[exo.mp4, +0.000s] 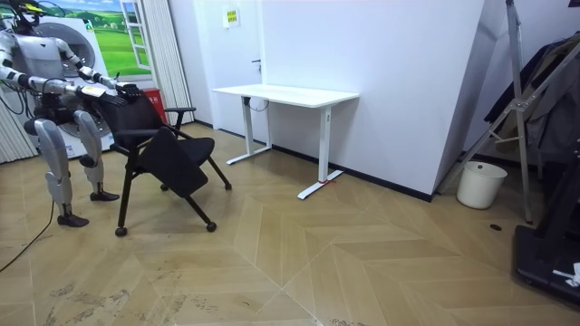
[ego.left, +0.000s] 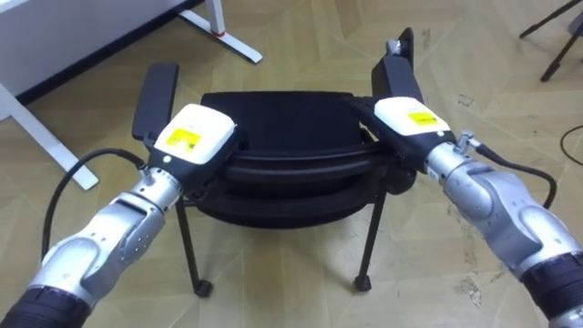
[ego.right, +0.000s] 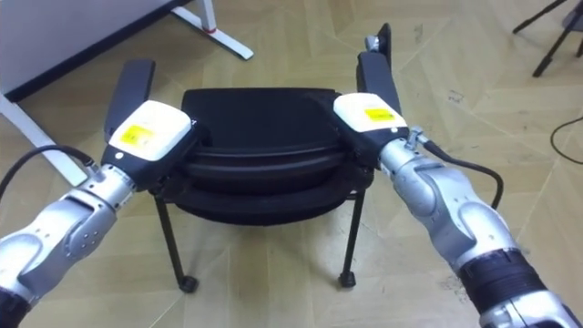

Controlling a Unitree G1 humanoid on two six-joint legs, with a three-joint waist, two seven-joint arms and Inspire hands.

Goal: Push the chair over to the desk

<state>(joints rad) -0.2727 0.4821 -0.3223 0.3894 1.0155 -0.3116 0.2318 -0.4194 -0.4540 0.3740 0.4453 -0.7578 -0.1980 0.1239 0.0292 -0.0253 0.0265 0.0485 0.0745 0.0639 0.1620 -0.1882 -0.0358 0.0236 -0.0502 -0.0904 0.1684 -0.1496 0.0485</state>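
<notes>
The black chair point(ego.left: 278, 128) stands directly in front of the robot on the parquet floor point(ego.left: 291, 282), its back turned toward the robot and its armrests point(ego.left: 157, 96) reaching away on both sides. The left hand point(ego.left: 189, 137) and right hand point(ego.left: 408, 116) sit on the two upper corners of the backrest. Their fingers are lost against the dark frame, so one cannot tell whether they curl round it or lie flat. The chair looks light and stiff, with a thin metal frame on slim legs ending in small round feet point(ego.left: 202, 288), probably casters. It should glide easily on smooth wood, yet a high, uneven push could tip or swing it, so equal pressure at both corners seems wise. Ahead lie open floor, a white desk point(exo.mp4: 285, 92) against the wall point(exo.mp4: 399, 81) and a pale bucket point(exo.mp4: 480, 184) well apart.
</notes>
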